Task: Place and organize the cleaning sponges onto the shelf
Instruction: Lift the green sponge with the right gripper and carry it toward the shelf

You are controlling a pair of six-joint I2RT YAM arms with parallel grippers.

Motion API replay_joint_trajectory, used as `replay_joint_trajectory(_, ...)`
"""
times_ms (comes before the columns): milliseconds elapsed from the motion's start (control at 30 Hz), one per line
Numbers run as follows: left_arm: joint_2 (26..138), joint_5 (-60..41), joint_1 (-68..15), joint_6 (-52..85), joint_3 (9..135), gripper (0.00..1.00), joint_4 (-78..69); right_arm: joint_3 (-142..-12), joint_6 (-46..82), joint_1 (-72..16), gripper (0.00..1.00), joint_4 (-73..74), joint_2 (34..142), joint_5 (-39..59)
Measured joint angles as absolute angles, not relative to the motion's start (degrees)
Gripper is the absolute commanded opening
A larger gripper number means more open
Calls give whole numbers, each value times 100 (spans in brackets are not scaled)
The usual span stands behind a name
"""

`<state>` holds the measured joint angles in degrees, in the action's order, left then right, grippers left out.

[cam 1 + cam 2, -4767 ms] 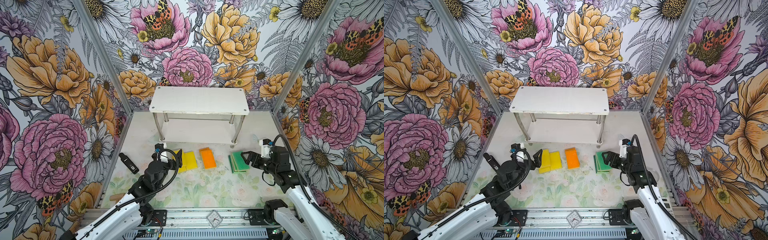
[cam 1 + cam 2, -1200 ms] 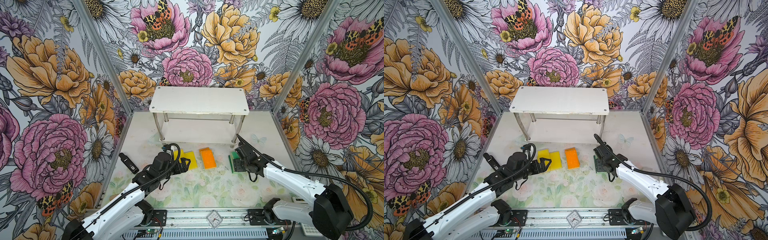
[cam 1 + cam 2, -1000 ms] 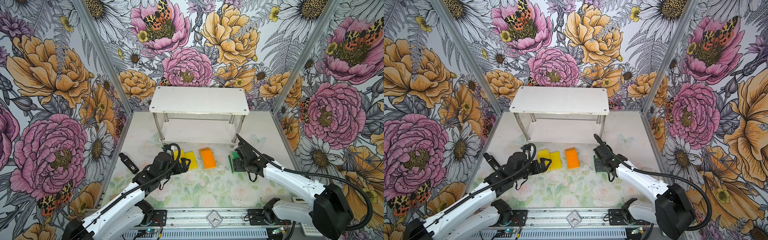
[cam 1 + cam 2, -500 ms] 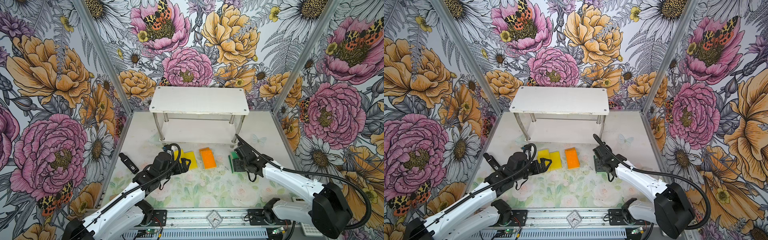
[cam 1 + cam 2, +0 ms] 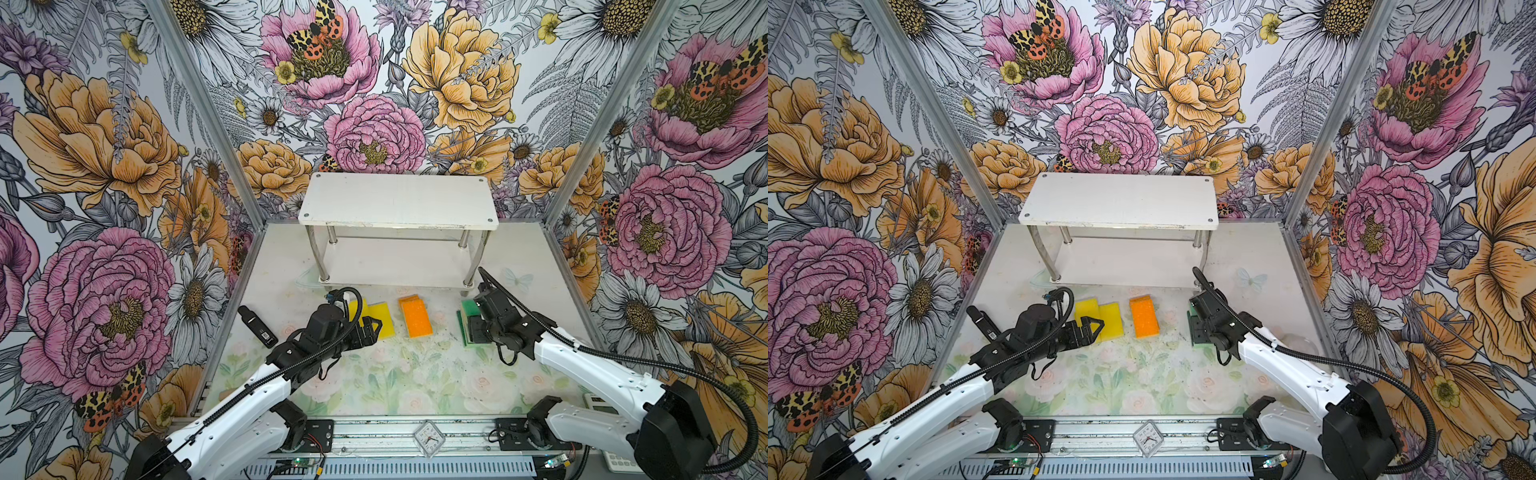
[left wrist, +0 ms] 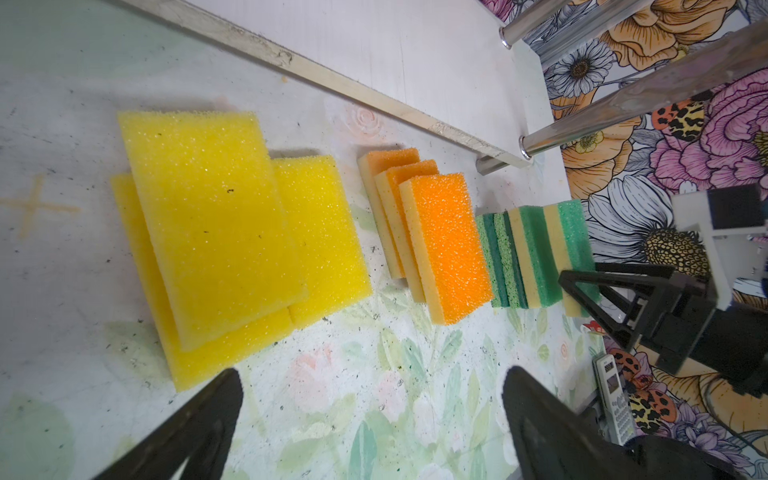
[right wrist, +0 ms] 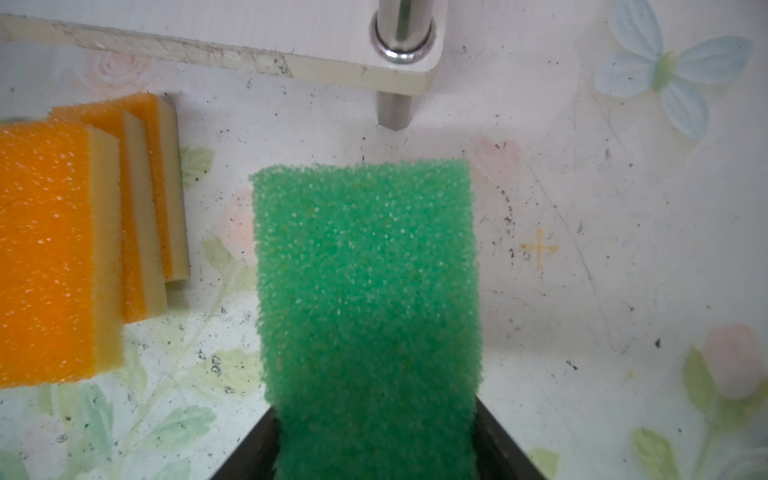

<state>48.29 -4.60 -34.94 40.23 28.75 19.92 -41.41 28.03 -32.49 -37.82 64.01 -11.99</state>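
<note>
Green sponge [image 7: 365,291] flat, long axis toward shelf [image 7: 249,25].

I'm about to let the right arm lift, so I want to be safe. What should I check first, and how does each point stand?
1. Right gripper straddles the top green sponge: ok, one finger on each long side.
2. Grip firm enough to lift: cannot tell.
3. Shelf has room: ok, its top board is bare.
4. Orange sponges apart from the green sponge: ok, a gap shows between them.
5. Left gripper out of the way: ok, open, over by the yellow sponges.
</note>
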Motion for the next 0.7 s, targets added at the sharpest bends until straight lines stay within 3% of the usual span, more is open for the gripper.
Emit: replay_joint_trajectory(700,4847,-508,-3494,4058,2845,99,1992,-4237,3398,-3994,61,-2825,6519,-1496)
